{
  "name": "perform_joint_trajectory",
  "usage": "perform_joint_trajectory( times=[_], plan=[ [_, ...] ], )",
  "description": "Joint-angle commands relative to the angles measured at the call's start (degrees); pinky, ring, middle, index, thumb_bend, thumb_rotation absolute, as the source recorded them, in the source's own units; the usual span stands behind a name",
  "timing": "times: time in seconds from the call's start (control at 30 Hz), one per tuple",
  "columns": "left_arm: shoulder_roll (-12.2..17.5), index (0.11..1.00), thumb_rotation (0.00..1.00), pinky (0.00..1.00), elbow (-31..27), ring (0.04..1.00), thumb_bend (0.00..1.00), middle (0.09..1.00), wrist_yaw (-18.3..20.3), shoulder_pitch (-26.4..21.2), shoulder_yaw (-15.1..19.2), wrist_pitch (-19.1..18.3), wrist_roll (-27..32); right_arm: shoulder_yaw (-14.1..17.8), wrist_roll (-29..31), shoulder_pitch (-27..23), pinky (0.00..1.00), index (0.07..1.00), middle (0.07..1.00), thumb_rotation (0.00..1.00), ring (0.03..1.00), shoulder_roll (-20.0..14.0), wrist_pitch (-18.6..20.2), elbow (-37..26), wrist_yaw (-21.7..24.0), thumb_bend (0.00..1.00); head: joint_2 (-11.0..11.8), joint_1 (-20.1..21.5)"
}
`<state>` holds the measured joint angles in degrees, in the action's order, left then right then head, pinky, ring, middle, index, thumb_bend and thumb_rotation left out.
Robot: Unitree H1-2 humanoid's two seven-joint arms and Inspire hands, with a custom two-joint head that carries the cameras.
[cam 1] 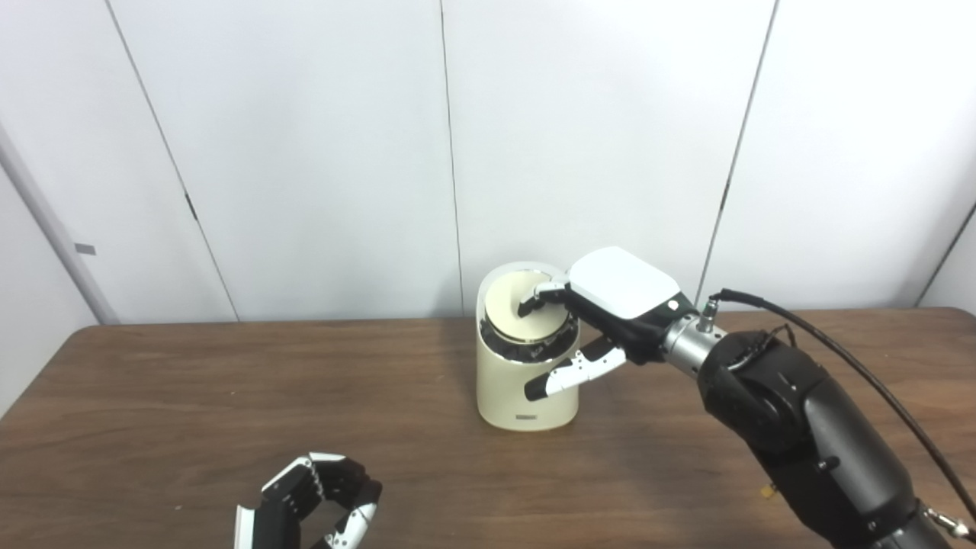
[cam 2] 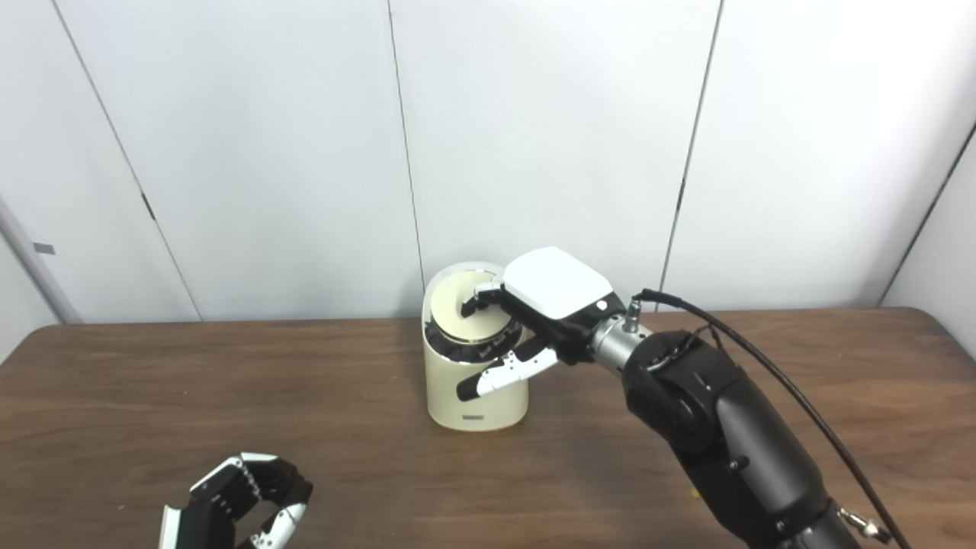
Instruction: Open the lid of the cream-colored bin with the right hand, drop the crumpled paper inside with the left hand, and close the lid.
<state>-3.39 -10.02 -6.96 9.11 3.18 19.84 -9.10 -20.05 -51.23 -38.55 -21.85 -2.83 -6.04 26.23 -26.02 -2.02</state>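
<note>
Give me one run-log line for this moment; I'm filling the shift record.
right hand fingers on bin lid | cream bin upright on table | left hand low, curled | paper not seen

Right robot hand (cam 1: 610, 305) outstretched, fingers spread; left robot hand (cam 1: 313, 507) low, curled.

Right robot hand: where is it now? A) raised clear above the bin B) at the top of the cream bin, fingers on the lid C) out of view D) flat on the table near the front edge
B: the right robot hand is at the cream bin, with fingers on the lid.
</note>
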Motion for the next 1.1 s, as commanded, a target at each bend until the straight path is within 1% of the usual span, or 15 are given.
perform_joint_trajectory(
  times=[0.0, 0.17, 0.27, 0.47, 0.7, 1.07],
  plan=[
    [-0.2, 0.484, 0.06, 0.38, -1.4, 0.452, 0.48, 0.489, -0.4, -0.4, -0.3, 0.8, -0.5, 0.1, 0.6, -2.1, 0.65, 0.724, 0.746, 0.91, 0.741, 0.3, -1.1, -0.8, -1.2, 0.88, -0.1, 0.0],
    [-0.2, 0.484, 0.06, 0.38, -1.3, 0.453, 0.48, 0.488, -0.5, -0.5, -0.3, 0.8, -0.9, 0.0, 0.6, -2.4, 0.64, 0.719, 0.739, 0.9, 0.735, 0.6, -1.3, -0.6, -1.3, 0.88, 0.0, -0.1],
    [-0.2, 0.484, 0.06, 0.38, -1.3, 0.453, 0.48, 0.489, -0.5, -0.4, -0.4, 0.9, -1.1, -0.3, 0.1, -2.5, 0.65, 0.717, 0.739, 0.91, 0.731, 0.7, -1.6, -0.6, -1.5, 0.88, 0.0, -0.1],
    [-0.2, 0.484, 0.05, 0.38, -0.9, 0.457, 0.48, 0.49, -0.6, -0.5, -0.3, 1.2, -0.9, -0.5, 0.0, -2.5, 0.62, 0.704, 0.73, 0.9, 0.72, 1.2, -2.4, 0.0, -3.1, 0.88, 0.0, 0.0],
    [-0.2, 0.484, 0.06, 0.38, -0.8, 0.456, 0.48, 0.49, -0.5, -0.7, -0.2, 1.0, -0.3, -0.7, -0.7, -2.3, 0.62, 0.703, 0.727, 0.92, 0.715, 1.3, -2.8, 0.5, -3.9, 0.89, 0.0, 0.3],
    [0.1, 0.484, 0.06, 0.38, 0.1, 0.453, 0.48, 0.488, -0.5, -1.1, -0.2, 1.5, -0.2, -0.4, -0.4, -2.3, 0.62, 0.704, 0.729, 0.89, 0.72, 0.6, -2.6, -0.1, -3.0, 0.87, 0.5, 0.7]
  ],
)
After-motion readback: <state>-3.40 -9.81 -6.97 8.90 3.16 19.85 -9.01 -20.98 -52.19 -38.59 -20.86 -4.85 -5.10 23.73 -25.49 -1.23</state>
